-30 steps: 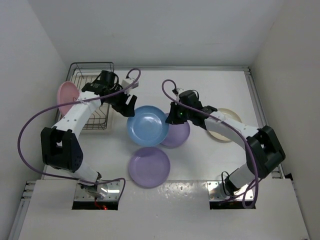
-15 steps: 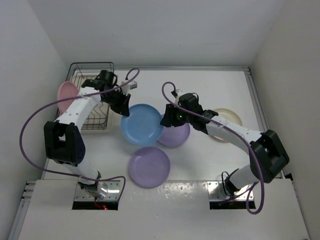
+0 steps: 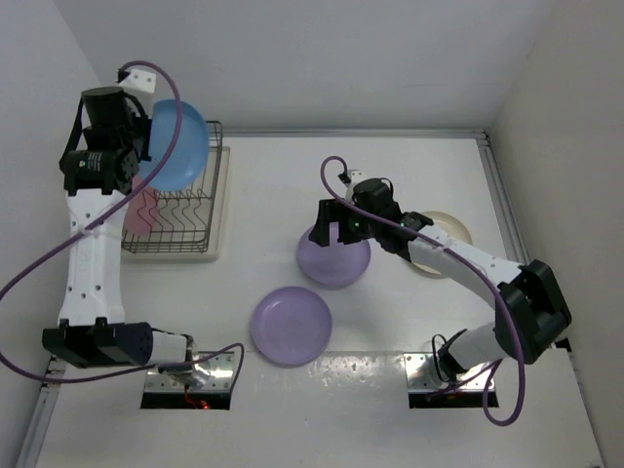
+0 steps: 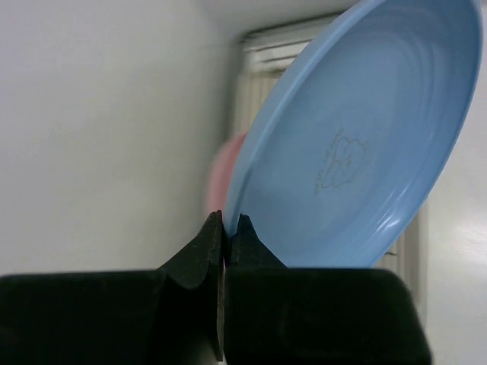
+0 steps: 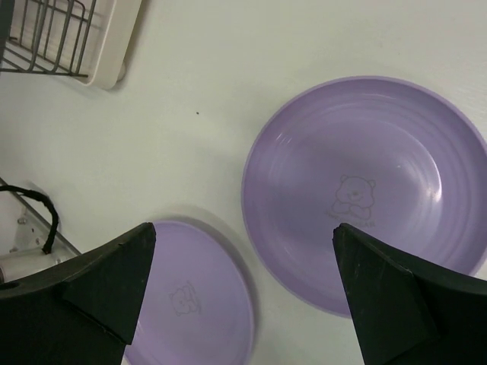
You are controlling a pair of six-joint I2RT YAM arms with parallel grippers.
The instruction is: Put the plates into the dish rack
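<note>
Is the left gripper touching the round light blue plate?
Touching. The left wrist view shows the left gripper with its jaws shut on the rim of the round light blue plate.

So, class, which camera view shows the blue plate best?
The left wrist view: the blue plate fills most of the upper right, with its rim pinched in the left gripper and its bear print clear. The top view shows it small, held up near the dish rack. The right wrist view misses it.
</note>
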